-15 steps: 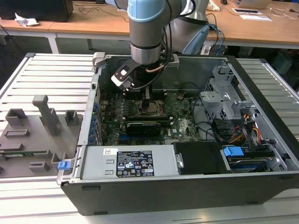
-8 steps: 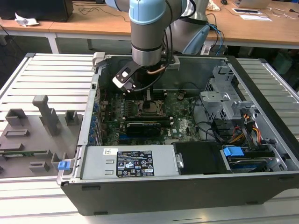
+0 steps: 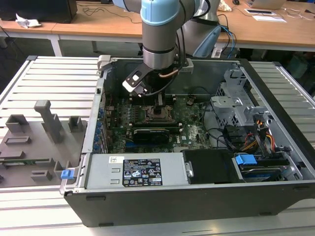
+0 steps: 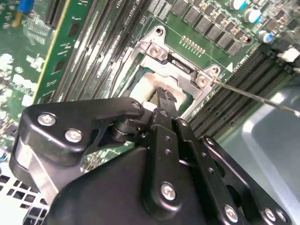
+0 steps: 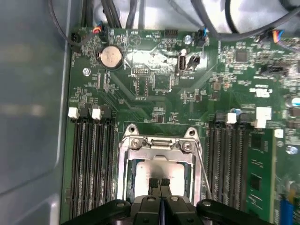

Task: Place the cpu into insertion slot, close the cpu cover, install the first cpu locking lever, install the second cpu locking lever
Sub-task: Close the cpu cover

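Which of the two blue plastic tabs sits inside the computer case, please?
The blue tab at the exterior view's right, within the case; the left blue tab sits outside its wall.

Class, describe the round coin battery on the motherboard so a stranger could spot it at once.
Inside the open computer case lies a green motherboard. In the first wrist view, beyond the silver-rimmed insertion slot, near the board's edge by the cables, sits the coin battery. It is the one flat, round, silvery disc among dark, rectangular parts.
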Available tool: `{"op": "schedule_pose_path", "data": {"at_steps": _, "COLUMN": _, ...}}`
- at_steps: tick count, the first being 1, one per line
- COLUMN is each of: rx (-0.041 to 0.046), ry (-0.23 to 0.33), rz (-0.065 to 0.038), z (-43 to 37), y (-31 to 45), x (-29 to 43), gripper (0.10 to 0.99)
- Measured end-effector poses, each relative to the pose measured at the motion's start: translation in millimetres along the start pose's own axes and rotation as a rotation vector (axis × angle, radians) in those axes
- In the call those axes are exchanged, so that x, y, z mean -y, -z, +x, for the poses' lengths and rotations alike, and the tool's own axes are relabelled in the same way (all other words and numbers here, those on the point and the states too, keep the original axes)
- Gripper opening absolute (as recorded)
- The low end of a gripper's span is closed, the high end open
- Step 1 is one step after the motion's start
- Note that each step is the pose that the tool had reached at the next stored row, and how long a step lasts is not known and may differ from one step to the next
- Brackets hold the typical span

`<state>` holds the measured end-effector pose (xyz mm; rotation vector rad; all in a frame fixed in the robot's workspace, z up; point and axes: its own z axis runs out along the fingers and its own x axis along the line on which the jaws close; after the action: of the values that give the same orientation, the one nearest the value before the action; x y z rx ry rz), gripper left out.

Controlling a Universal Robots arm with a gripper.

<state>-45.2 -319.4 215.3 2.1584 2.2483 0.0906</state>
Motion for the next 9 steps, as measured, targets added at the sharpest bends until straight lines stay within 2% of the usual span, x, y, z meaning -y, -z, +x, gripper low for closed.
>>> {"op": "schedule_pose_path", "data": {"at_steps": 1, "rx": 0.0000, "ry": 0.000, "rz": 0.000, "z": 0.1, "y": 3.9, "x": -0.3, "gripper": 0.106}}
{"op": "schedule_pose_path", "data": {"at_steps": 9, "rx": 0.0000, "ry": 0.000, "rz": 0.003, "z": -0.2, "y": 4.1, "x": -6.8, "gripper": 0.106}}
